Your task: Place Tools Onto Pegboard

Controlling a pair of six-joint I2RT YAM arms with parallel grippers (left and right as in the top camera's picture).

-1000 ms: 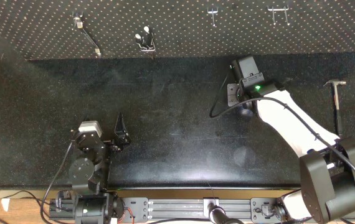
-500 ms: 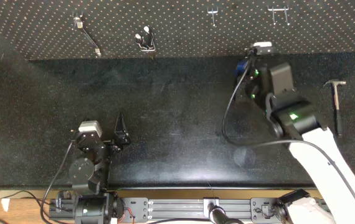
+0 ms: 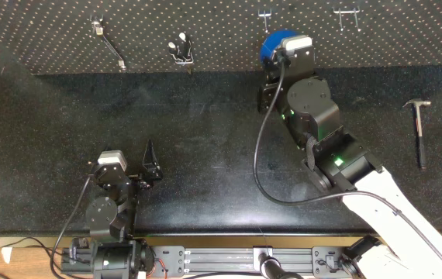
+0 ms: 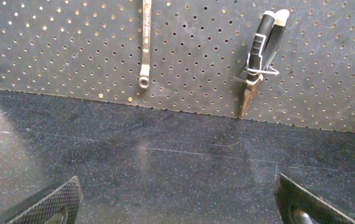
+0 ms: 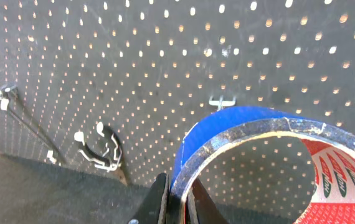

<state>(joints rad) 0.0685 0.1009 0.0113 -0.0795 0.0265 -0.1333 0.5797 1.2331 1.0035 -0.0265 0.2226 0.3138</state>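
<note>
The blue tape roll (image 5: pixel 240 118) was pinched at its rim by the right gripper (image 5: pixel 179 196) and held before the pegboard (image 5: pixel 71 50). A bare hook (image 5: pixel 222 101) lay just beyond the roll. If the roll's opening were misaligned, the hook could be struck and the roll dislodged.

On the pegboard (image 3: pixel 205 31), a wrench (image 3: pixel 110 45) hangs toward its left end, with pliers (image 3: pixel 181 49) to the wrench's right. The tape roll (image 3: pixel 274 44), in the right gripper (image 5: pixel 179 202), is close before the pegboard, just under 1 hook (image 3: pixel 265 15). A hammer (image 3: pixel 418 132) lies on the table (image 3: pixel 221 155) before the pegboard's right end.
</note>
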